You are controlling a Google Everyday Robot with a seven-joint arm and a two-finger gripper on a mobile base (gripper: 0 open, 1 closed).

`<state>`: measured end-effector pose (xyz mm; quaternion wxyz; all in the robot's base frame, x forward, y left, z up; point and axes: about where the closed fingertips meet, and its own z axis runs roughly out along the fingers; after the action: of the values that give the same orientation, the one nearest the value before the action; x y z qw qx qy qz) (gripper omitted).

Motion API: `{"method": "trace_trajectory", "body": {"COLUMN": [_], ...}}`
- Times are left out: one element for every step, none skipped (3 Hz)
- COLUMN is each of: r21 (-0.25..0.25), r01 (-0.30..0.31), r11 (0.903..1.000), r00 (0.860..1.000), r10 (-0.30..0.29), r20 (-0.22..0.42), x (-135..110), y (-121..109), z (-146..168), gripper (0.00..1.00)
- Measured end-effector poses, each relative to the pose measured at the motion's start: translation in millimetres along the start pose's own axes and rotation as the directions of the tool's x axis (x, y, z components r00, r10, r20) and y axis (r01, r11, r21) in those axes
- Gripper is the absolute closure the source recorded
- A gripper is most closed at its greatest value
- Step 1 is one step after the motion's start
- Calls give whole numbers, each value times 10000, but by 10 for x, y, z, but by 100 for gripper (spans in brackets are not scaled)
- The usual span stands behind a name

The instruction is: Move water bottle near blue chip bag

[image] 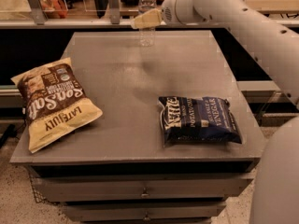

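Note:
The water bottle (146, 17) stands upright at the far edge of the grey table (140, 78), clear with a white cap. The blue chip bag (198, 119) lies flat near the table's front right, with white "Kettle" lettering. My gripper (140, 21) reaches in from the right at the far edge. Its pale fingers (147, 19) lie across the bottle's upper half, in front of it. The white arm (243, 27) runs back to the right.
A larger yellow-and-brown chip bag (53, 101) lies at the table's left front. Behind the table runs a counter with a rail and posts (112, 3). Drawers (140, 190) sit below the tabletop.

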<state>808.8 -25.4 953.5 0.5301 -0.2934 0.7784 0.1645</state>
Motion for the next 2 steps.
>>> {"method": "trace_trajectory", "body": {"r21": [537, 991], "r01": [-401, -646], "r11": [9978, 9930], "r00": [9985, 9960], "r10": [380, 579], "r20": [389, 682], "x": [-94, -204], "y": [-112, -224], "z": [268, 544], "gripper": [0, 0]}}
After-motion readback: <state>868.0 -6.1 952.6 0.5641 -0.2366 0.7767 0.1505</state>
